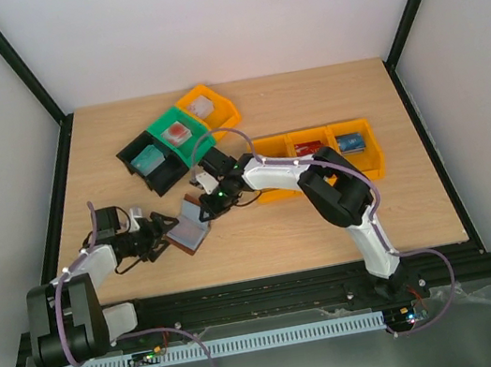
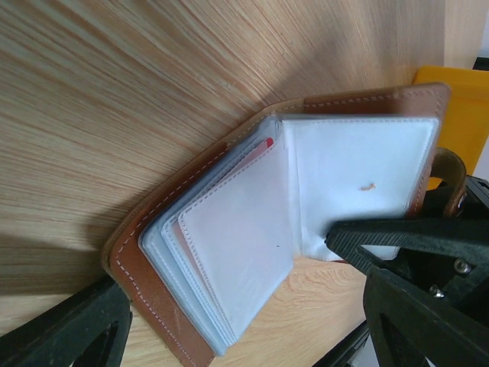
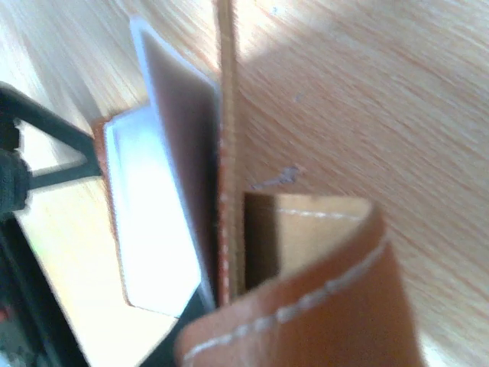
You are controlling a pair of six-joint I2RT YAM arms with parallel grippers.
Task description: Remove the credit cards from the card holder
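Note:
The card holder (image 1: 188, 225) is a brown leather wallet lying open on the table, also seen in the left wrist view (image 2: 153, 275). Its clear sleeves (image 2: 237, 245) fan out, and a red card edge (image 2: 267, 143) shows behind them. My left gripper (image 1: 163, 231) is open, its fingers either side of the near half; one fingertip (image 2: 340, 235) of my right gripper touches the inner page. My right gripper (image 1: 206, 196) is at the far cover (image 3: 226, 176), which stands upright and runs down between its jaws. The snap tab (image 3: 321, 306) curls in front of that camera and hides the fingers.
Black (image 1: 148, 160), green (image 1: 178, 135) and orange (image 1: 209, 105) bins stand behind the wallet. A row of orange bins (image 1: 323, 167) holding small items sits to the right, under the right arm; one shows in the left wrist view (image 2: 458, 115).

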